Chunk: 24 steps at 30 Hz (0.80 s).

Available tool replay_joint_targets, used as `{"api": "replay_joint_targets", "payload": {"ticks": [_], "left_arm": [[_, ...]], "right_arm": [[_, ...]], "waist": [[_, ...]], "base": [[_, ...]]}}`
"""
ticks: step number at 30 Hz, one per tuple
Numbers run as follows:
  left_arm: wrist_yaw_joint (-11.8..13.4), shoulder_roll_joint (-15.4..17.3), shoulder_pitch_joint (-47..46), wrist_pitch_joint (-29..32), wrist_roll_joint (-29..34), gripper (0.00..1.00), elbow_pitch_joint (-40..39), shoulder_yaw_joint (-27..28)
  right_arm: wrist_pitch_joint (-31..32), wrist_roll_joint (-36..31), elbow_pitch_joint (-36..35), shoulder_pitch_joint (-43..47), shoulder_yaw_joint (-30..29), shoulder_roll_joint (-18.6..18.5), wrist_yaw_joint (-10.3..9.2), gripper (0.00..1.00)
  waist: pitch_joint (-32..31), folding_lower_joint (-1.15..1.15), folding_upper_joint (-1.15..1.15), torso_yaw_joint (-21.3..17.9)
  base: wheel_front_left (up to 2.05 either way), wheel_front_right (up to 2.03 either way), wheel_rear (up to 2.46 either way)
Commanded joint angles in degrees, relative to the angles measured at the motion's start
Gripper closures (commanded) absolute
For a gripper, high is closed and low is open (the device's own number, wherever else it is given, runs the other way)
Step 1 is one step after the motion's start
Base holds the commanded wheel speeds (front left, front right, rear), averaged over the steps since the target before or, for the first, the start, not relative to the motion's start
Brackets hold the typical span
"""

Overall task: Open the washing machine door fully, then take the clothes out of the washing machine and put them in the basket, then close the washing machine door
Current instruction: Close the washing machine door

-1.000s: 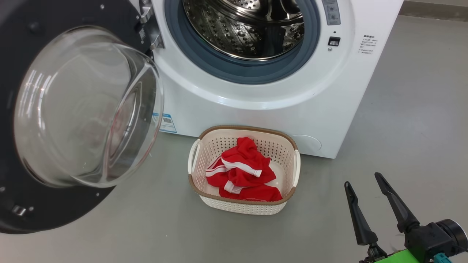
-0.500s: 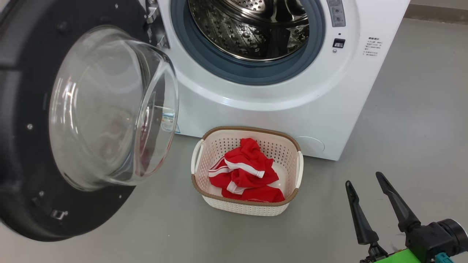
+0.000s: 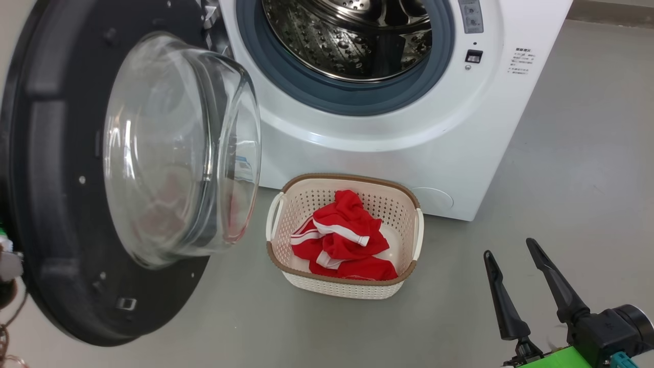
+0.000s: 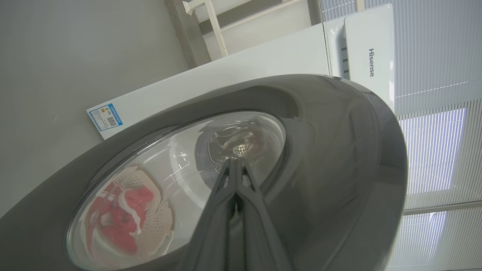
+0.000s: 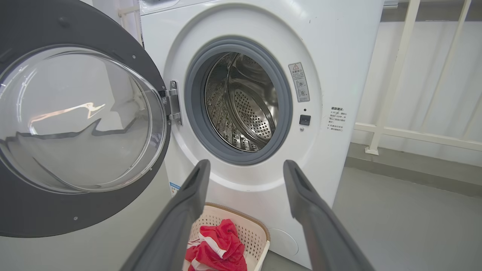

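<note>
The washing machine door (image 3: 61, 204), a black rim around a bulging glass bowl, stands part-way swung at the left of the white washing machine (image 3: 388, 153). The steel drum (image 3: 352, 36) is bare. The red and white-striped clothes (image 3: 347, 240) lie in the cream basket (image 3: 278, 260) on the floor against the machine's front. My left gripper (image 4: 231, 162) is shut, its tips against the glass on the door's outer face (image 4: 331, 150). My right gripper (image 3: 509, 247) is open and holds nothing, low at the right; it faces the drum opening from a distance (image 5: 245, 163).
Grey floor lies all around the basket. A white railing (image 5: 395, 75) runs along the wall right of the machine. A white Hisense unit (image 4: 371, 56) and window blinds stand behind the door in the left wrist view.
The door has swung to the right, toward the machine's opening, its glass bowl now nearer the basket. The right gripper, basket and clothes have not moved.
</note>
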Motion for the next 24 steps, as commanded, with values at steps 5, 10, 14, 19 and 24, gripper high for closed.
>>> {"api": "replay_joint_targets", "payload": {"ticks": [5, 10, 14, 19, 24], "left_arm": [[1.6, -0.6, 2.3, 1.7, -1.0, 1.0, -6.9, 0.1], [2.5, -3.1, 4.1, 2.4, -1.7, 1.0, -10.6, -0.5], [2.8, -4.8, 5.3, 2.8, -2.3, 1.0, -12.9, -1.1], [2.7, -6.7, 6.4, 2.9, -3.3, 1.0, -15.4, -2.0], [2.4, -7.8, 7.3, 3.1, -4.7, 1.0, -17.0, -3.0]], "right_arm": [[-0.4, 0.9, -1.4, -2.2, 1.1, -0.8, 0.35, 0.0], [-0.4, 1.0, -1.2, -2.3, 1.1, -0.8, 0.35, 0.0], [-0.4, 1.1, -1.2, -2.2, 1.0, -0.8, 0.35, 0.0], [-0.4, 1.2, -1.2, -2.1, 1.0, -0.8, 0.35, 0.0], [-0.4, 1.3, -1.2, -2.0, 1.1, -0.8, 0.35, 0.0]], "waist": [[0.0, 0.0, 0.0, -0.8], [-0.3, 0.0, 0.0, -1.5], [-0.5, 0.0, 0.0, -2.0], [-0.6, 0.0, 0.0, -2.9], [-0.6, 0.0, 0.0, -3.7]], "base": [[0.0, 0.0, 0.0], [0.0, 0.0, 0.0], [0.0, 0.0, 0.0], [0.0, 0.0, 0.0], [0.0, 0.0, 0.0]]}}
